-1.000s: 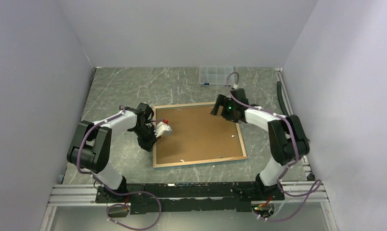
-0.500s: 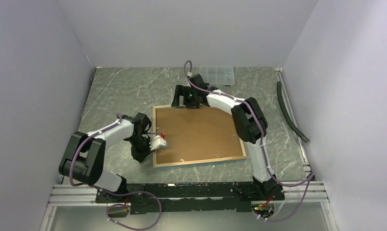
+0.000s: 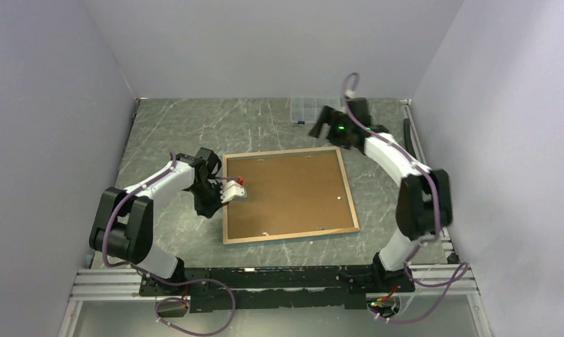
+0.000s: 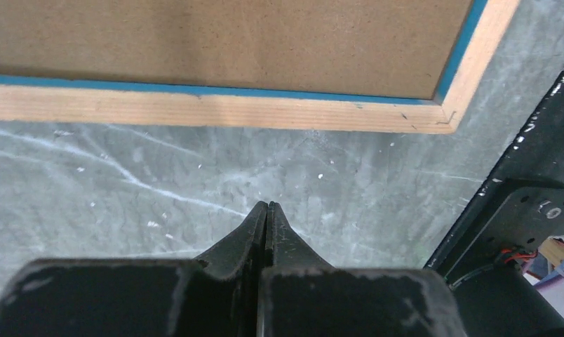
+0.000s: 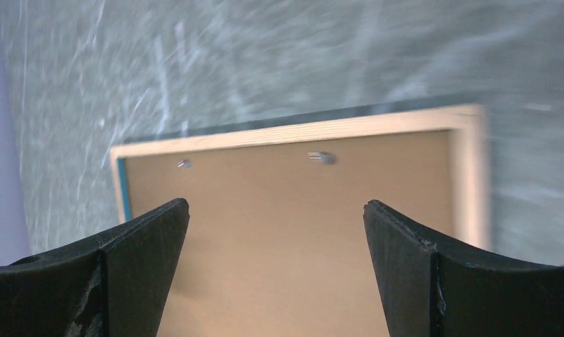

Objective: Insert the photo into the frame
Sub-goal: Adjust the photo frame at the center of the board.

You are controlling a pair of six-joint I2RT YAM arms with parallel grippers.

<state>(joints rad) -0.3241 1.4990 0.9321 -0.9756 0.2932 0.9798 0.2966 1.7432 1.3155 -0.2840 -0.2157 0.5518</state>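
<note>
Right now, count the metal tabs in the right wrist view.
2 on the backing board: one tab near its upper left corner, another right of middle; more may be hidden.

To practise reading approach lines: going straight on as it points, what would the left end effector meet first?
Either the table or the frame's wooden edge, by the shut left end effector; depth unclear, so which would come first can't be told.
</note>
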